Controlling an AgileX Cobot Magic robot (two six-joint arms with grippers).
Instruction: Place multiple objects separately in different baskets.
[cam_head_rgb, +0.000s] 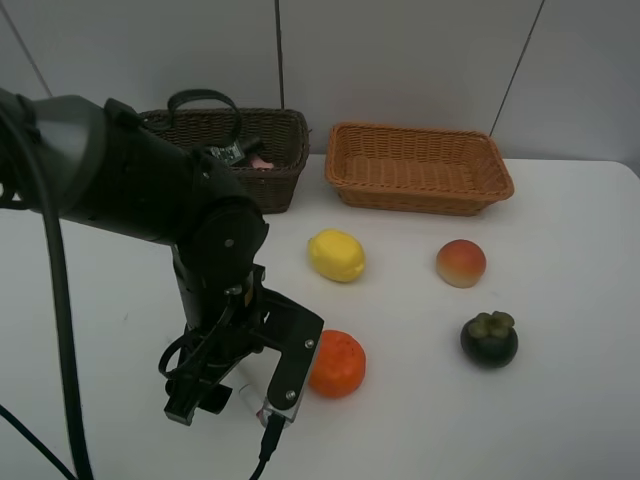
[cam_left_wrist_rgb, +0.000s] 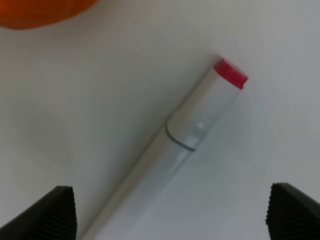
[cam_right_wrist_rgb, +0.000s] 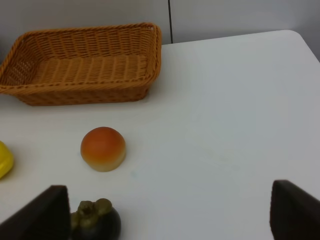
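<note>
A white marker with a pink tip (cam_left_wrist_rgb: 200, 130) lies flat on the table. My left gripper (cam_left_wrist_rgb: 172, 220) is open just above it, one fingertip on each side, not touching. In the high view this gripper (cam_head_rgb: 232, 398) hangs low beside the orange (cam_head_rgb: 337, 363). The lemon (cam_head_rgb: 336, 255), peach (cam_head_rgb: 461, 263) and mangosteen (cam_head_rgb: 489, 339) lie loose on the table. The dark brown basket (cam_head_rgb: 285, 150) holds something pink (cam_head_rgb: 260, 160) and something black and grey. The light basket (cam_head_rgb: 418, 167) holds nothing. My right gripper (cam_right_wrist_rgb: 170, 220) is open and empty high above the table.
The left arm's black bulk (cam_head_rgb: 150, 190) covers part of the table's left half and part of the dark basket. The baskets stand side by side along the back wall. The table's right edge (cam_head_rgb: 630, 170) lies past the light basket.
</note>
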